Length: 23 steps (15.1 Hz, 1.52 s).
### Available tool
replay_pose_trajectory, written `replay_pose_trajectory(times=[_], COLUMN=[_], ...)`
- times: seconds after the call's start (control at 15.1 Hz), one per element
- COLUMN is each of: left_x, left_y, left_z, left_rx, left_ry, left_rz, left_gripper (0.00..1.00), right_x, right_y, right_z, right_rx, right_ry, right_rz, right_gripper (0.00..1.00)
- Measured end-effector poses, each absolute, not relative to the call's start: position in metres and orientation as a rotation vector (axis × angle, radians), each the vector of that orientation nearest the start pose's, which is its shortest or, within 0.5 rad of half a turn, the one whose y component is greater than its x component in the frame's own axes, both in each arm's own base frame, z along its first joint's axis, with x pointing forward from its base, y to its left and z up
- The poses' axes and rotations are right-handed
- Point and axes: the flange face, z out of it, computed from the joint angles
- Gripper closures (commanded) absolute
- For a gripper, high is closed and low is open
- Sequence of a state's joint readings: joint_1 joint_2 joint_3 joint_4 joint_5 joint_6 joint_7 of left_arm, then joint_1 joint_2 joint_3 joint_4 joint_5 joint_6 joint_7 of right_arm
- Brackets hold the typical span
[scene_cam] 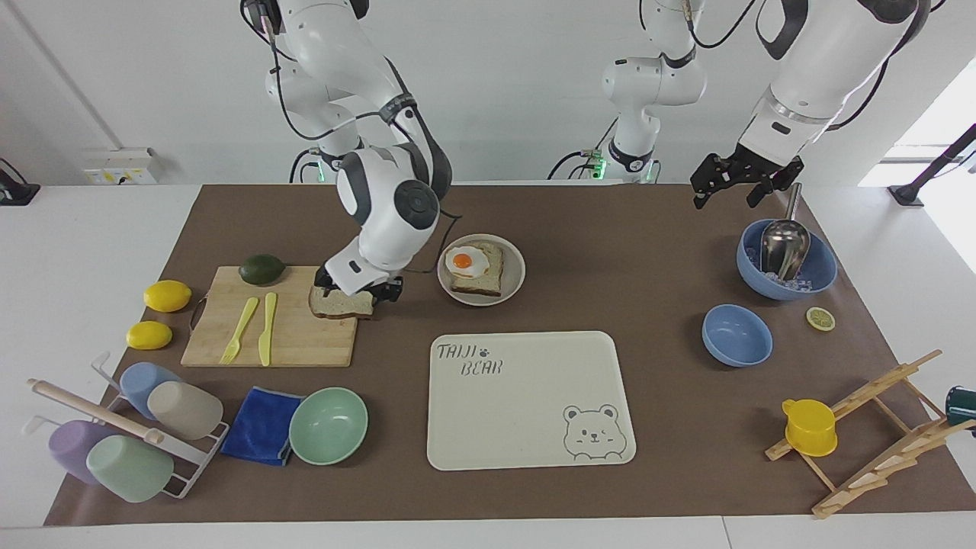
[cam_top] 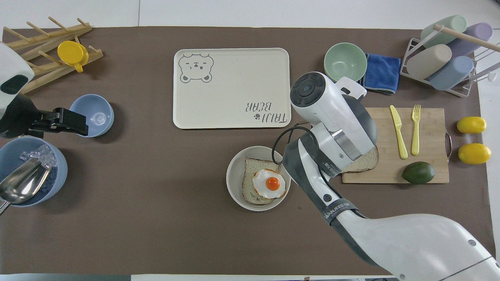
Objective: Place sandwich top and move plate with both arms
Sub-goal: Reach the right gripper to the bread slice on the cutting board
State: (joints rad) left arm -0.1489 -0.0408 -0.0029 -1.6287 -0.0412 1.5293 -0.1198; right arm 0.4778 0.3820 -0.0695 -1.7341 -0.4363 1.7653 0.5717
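Observation:
The sandwich top (scene_cam: 341,306) lies on the wooden board (scene_cam: 297,339), at the board's corner nearest the plate. Only its edge shows in the overhead view (cam_top: 366,162), under my right arm. My right gripper (scene_cam: 358,288) is low over this slice, its fingers apart and still some way above it. The beige plate (scene_cam: 517,259) beside the board holds a bread slice with a fried egg (scene_cam: 467,261), and it shows in the overhead view (cam_top: 234,171) too. My left gripper (scene_cam: 736,183) waits open in the air at the left arm's end, near the small empty blue bowl.
The bear-printed tray (scene_cam: 526,396) lies farther from the robots than the plate. A yellow knife (scene_cam: 267,328), a fork (scene_cam: 240,329) and an avocado (scene_cam: 261,268) are on the board. A mint bowl (scene_cam: 329,425) and blue cloth (scene_cam: 263,425) lie farther out.

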Motion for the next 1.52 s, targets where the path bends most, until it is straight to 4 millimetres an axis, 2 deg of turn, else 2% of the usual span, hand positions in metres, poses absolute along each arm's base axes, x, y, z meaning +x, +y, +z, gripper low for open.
replay_pose_trajectory(times=[0.07, 0.2, 0.53, 0.79, 0.99, 1.32, 1.39, 1.46, 1.52], left_x=[0.530, 0.530, 0.530, 0.530, 0.530, 0.530, 0.530, 0.530, 0.530], left_y=[-0.086, -0.086, -0.086, -0.086, -0.086, -0.086, -0.086, -0.086, -0.086], left_z=[0.616, 0.616, 0.616, 0.616, 0.616, 0.616, 0.616, 0.616, 0.616], left_rx=[-3.172, -3.172, -3.172, -3.172, -3.172, -3.172, -3.172, -3.172, -3.172], left_ry=[0.052, 0.052, 0.052, 0.052, 0.052, 0.052, 0.052, 0.052, 0.052], left_rz=[0.101, 0.101, 0.101, 0.101, 0.101, 0.101, 0.101, 0.101, 0.101], left_gripper=[0.00, 0.00, 0.00, 0.00, 0.00, 0.00, 0.00, 0.00, 0.00], right_x=[0.576, 0.572, 0.558, 0.546, 0.539, 0.528, 0.526, 0.525, 0.524], right_y=[0.224, 0.232, 0.223, 0.219, 0.215, 0.211, 0.210, 0.210, 0.209], right_z=[0.332, 0.319, 0.294, 0.283, 0.280, 0.274, 0.272, 0.272, 0.272], right_rx=[2.577, 2.562, 2.556, 2.546, 2.539, 2.528, 2.526, 2.525, 2.525], right_ry=[-0.014, -0.043, -0.030, -0.015, -0.011, -0.002, 0.000, 0.001, 0.001], right_rz=[-0.123, -0.120, -0.156, -0.186, -0.204, -0.231, -0.236, -0.239, -0.239], right_gripper=[0.00, 0.00, 0.00, 0.00, 0.21, 0.42, 0.54, 0.73, 0.86])
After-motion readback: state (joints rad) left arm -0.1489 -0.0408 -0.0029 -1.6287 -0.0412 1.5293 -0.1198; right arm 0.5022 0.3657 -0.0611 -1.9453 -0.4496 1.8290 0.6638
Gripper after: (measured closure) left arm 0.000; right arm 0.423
